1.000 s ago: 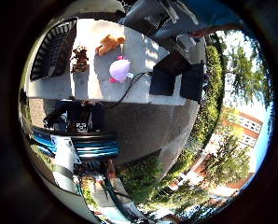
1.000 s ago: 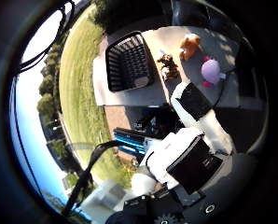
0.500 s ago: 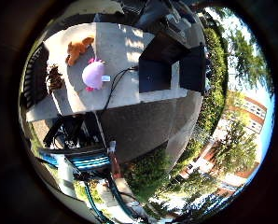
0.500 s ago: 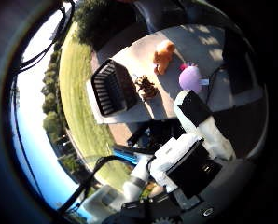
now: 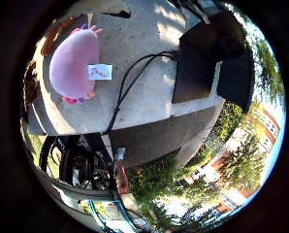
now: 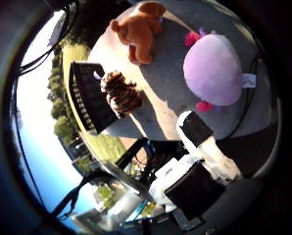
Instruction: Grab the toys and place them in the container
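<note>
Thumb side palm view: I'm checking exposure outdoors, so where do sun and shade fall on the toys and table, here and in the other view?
Thumb side palm view: low sun lights the orange toy and striped toy; the purple toy sits mostly in shade. Little finger side palm view: dappled sun patches on the table, trees bright beyond.

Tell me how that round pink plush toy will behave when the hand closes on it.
The pink plush toy looks soft and rounded, so it will probably squash under the fingers rather than resist. Its smooth, bulging shape may slip from a shallow pinch. It seems light for its bulk, and might roll on the table if nudged.
</note>
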Robot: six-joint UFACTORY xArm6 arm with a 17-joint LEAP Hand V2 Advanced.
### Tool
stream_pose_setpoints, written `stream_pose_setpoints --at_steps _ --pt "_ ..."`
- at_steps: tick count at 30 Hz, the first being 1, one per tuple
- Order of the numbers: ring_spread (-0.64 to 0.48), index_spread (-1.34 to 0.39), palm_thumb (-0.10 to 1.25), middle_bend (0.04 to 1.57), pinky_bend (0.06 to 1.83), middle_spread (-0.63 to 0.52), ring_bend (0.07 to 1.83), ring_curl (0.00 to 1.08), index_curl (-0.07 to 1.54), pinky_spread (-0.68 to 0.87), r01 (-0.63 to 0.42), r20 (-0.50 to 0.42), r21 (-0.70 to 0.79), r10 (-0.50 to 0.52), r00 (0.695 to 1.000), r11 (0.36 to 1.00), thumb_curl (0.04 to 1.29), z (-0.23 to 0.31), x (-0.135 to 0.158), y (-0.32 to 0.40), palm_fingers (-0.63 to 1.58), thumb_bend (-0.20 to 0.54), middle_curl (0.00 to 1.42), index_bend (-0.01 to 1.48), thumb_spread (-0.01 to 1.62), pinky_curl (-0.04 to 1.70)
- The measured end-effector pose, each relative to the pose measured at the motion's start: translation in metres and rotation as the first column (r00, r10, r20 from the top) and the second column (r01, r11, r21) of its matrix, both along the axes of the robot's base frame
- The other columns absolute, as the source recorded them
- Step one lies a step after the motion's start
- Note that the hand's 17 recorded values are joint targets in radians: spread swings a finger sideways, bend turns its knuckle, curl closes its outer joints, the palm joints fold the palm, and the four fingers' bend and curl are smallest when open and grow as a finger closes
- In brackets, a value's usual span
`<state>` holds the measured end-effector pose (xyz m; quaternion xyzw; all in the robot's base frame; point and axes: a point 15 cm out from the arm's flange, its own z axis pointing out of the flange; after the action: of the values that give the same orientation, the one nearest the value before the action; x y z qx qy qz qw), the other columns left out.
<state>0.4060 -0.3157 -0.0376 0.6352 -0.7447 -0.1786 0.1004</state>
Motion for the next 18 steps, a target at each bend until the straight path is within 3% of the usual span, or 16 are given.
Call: stream_pose_setpoints --at_steps 7,9,12,16,18 --pt "0.25 -0.17 0.65 0.18 0.47 0.05 0.32 0.33 0.26 0.39 -0.022 -0.044 -0.002 0.022 0.999 1.0 0.37 -0.042 -0.012 0.003 0.11 -0.029 0.33 0.19 1.13 0.22" --pt "0.25 -0.13 0.65 0.19 0.45 0.03 0.35 0.33 0.27 0.4 -0.035 -0.061 -0.022 0.034 0.998 0.999 0.37 -0.045 -0.014 0.0 0.21 -0.027 0.33 0.2 1.13 0.21" --pt "0.24 -0.13 0.66 0.26 0.47 -0.02 0.45 0.35 0.27 0.4 -0.063 -0.09 -0.054 0.058 0.994 0.997 0.37 -0.048 -0.019 -0.006 0.49 -0.024 0.36 0.17 1.12 0.2" --pt "0.17 -0.25 0.75 0.51 0.63 -0.09 0.77 0.46 0.24 0.39 -0.079 -0.095 -0.066 0.072 0.993 0.995 0.4 -0.044 -0.018 -0.009 1.02 -0.008 0.47 0.11 1.11 0.24" --pt "0.14 -0.29 0.78 0.6 0.69 -0.11 0.88 0.51 0.22 0.39 -0.079 -0.09 -0.071 0.073 0.993 0.994 0.41 -0.04 -0.016 -0.01 1.03 -0.008 0.53 0.1 1.1 0.26"
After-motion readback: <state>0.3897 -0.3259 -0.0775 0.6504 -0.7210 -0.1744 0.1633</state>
